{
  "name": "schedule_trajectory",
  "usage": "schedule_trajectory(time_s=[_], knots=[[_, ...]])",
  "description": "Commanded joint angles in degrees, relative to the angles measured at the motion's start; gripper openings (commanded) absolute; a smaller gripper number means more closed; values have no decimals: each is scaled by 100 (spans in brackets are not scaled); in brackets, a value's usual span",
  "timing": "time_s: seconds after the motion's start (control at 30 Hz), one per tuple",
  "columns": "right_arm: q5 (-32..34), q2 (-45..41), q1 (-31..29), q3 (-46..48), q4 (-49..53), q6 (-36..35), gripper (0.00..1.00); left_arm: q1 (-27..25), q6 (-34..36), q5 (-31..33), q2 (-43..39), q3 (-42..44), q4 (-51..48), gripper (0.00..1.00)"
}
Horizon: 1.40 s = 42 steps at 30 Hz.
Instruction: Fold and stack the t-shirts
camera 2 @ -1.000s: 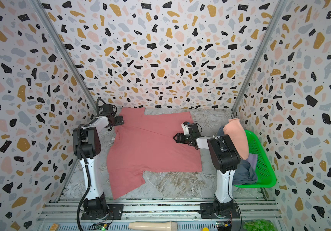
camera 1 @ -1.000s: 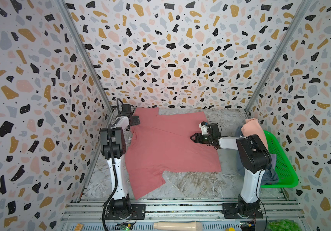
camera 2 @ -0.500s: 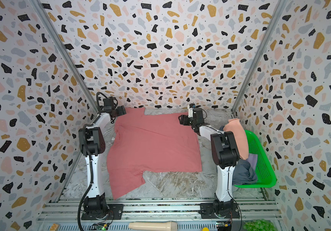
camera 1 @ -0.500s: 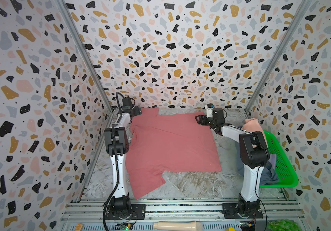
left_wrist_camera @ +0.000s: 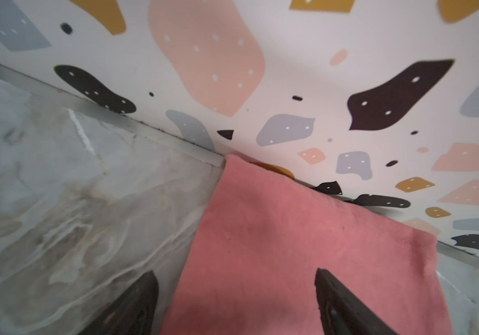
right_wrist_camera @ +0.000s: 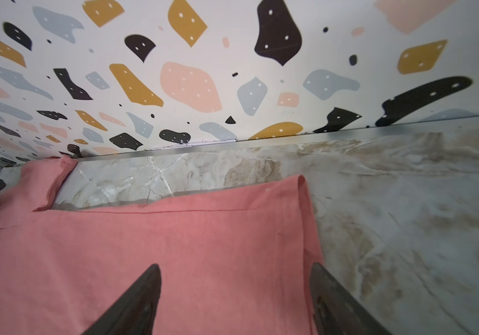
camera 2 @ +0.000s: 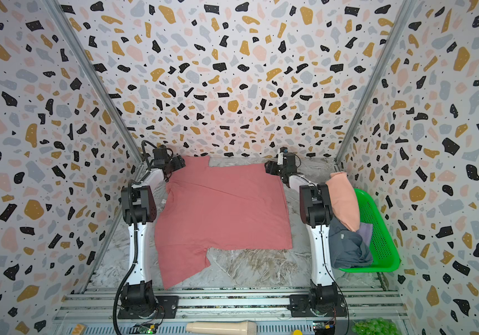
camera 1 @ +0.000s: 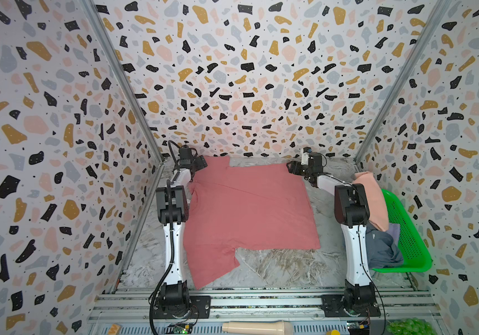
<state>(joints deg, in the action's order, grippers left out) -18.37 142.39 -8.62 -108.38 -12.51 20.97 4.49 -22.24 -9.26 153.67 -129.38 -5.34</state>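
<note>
Gaping wide, left gripper (left_wrist_camera: 234,272) and right gripper (right_wrist_camera: 234,264) hold nothing over rose t-shirt (camera 1: 249,208)

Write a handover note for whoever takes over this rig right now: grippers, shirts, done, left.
Left gripper: open, over the far sleeve of the rose-red shirt.
Right gripper: open, over its far right corner.
That shirt: spread flat on the table, unfolded.
Peach shirt, blue-grey shirt, lavender shirt: heaped at the green basket, right side.
Done: one shirt laid out. Left: fold all four, stack.
</note>
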Motion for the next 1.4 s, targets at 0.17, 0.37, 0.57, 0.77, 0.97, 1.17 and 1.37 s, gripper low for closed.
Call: schedule_trajectory(time_s=[0.17, 0.37, 0.57, 0.77, 0.97, 1.17, 1.37], knots=[[-69, 698, 80, -1475, 882, 318, 81, 8, -455, -1027, 162, 50, 599, 54], [-203, 1303, 96, -2552, 1335, 357, 80, 5, -406, -1240, -146, 562, 821, 27], [-449, 1496, 130, -2661, 1380, 922, 73, 8, -387, -1398, -393, 759, 820, 22], [-652, 1819, 71, -3132, 1748, 1219, 41, 8, -397, -1481, -657, 1126, 1000, 19], [-246, 1425, 68, -2547, 1322, 1208, 9, 8, -352, -1477, -702, 1133, 995, 11], [-304, 847, 54, -1984, 405, 704, 0, 34, -333, -1462, -510, 617, 972, 0], [-352, 248, 10, -1602, 79, 161, 0, 52, -185, -1478, -618, 363, 1021, 0]])
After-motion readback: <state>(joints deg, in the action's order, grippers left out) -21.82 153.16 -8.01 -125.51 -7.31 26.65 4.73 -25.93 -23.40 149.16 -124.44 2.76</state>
